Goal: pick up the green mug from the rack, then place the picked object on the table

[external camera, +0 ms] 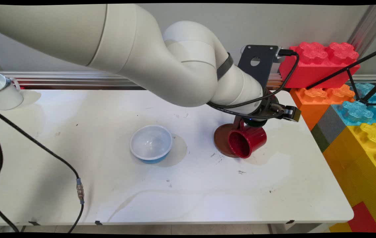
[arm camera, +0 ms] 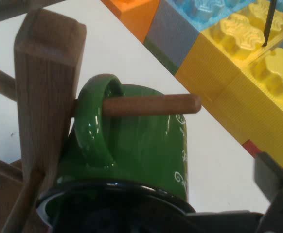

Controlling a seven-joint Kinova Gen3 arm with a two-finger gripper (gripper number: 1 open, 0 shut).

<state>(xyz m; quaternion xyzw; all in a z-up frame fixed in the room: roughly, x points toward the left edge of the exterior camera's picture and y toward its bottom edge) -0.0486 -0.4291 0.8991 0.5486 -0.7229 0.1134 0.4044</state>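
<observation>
A wooden mug tree stands on a round brown base (external camera: 222, 137) right of the table's middle; its post (arm camera: 44, 97) fills the left of the hand view. A green mug (arm camera: 141, 150) hangs by its handle on a wooden peg (arm camera: 151, 105). My gripper (external camera: 256, 119) is tilted at the side of this mug, close to its dark rim. One grey finger (arm camera: 273, 182) shows at the right, apart from the mug's wall with table between; the other is hidden. In the main view a red mug (external camera: 247, 140) hangs lower on the tree, its mouth facing the camera.
A white-and-blue bowl (external camera: 151, 143) sits mid-table, left of the tree. A white mug (external camera: 1, 91) stands at the far left back corner. Big toy bricks (external camera: 356, 132) are stacked beyond the table's right edge. A black cable (external camera: 35, 142) trails across the left side.
</observation>
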